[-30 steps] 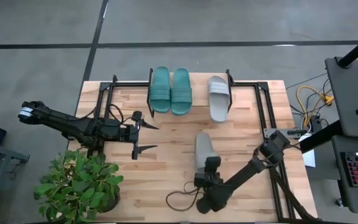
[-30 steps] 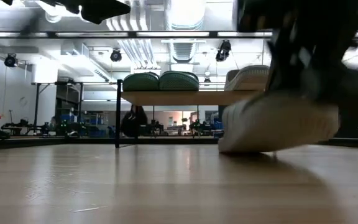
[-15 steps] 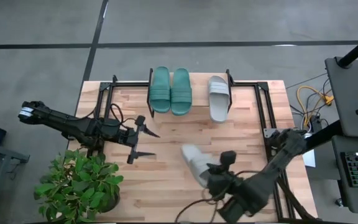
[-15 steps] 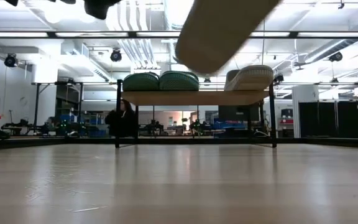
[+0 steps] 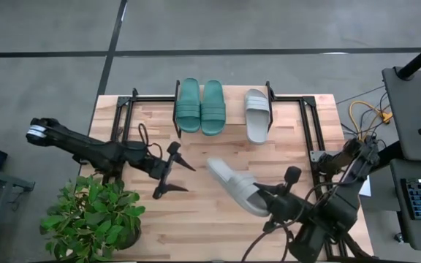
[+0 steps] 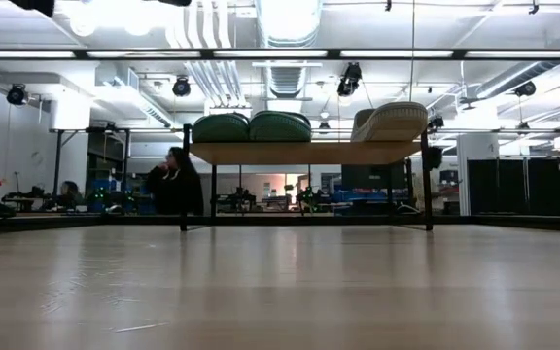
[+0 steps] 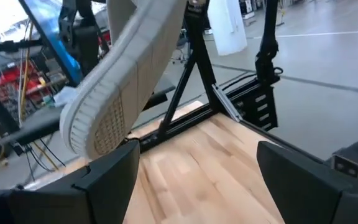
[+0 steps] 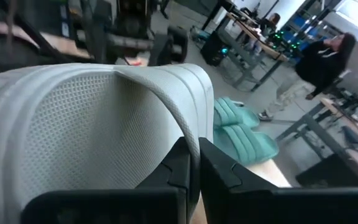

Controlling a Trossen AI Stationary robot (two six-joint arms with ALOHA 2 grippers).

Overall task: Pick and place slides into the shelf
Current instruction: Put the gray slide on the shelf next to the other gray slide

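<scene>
The shelf (image 5: 234, 120) stands at the table's far edge, and two teal slides (image 5: 201, 107) and one light grey slide (image 5: 257, 115) rest on it sole down. In the low view they sit in a row on the shelf's plank (image 6: 304, 153). A second grey slide (image 5: 234, 187) hangs in the air over the table's middle, with my right gripper (image 5: 264, 197) shut on it. My left gripper (image 5: 178, 177) stands open to the left of it, level, with nothing between its fingers. The left wrist view shows that slide's ribbed sole (image 7: 107, 93) ahead of the gripper. My right gripper pinches the edge of the grey slide's ribbed strap (image 8: 190, 134) between its two shut fingers (image 8: 180, 169). The fingers come from the table's near right, slanting a little downward. The slide is lifted clear of the table and tilted, lying diagonally as seen from above.
A potted plant (image 5: 93, 218) stands at the near left corner. Black frame rails (image 5: 311, 128) run along the table's right and far sides. Bare wooden tabletop (image 5: 210, 226) lies in front of the shelf. A person (image 6: 173, 181) shows in the room behind.
My right gripper has risen steeply and moved toward the right edge, rolling as it went. The grey slide has come off the table, lifted clear and turned from lengthwise to diagonal. My left gripper has turned and shifted slightly toward the slide, staying open.
</scene>
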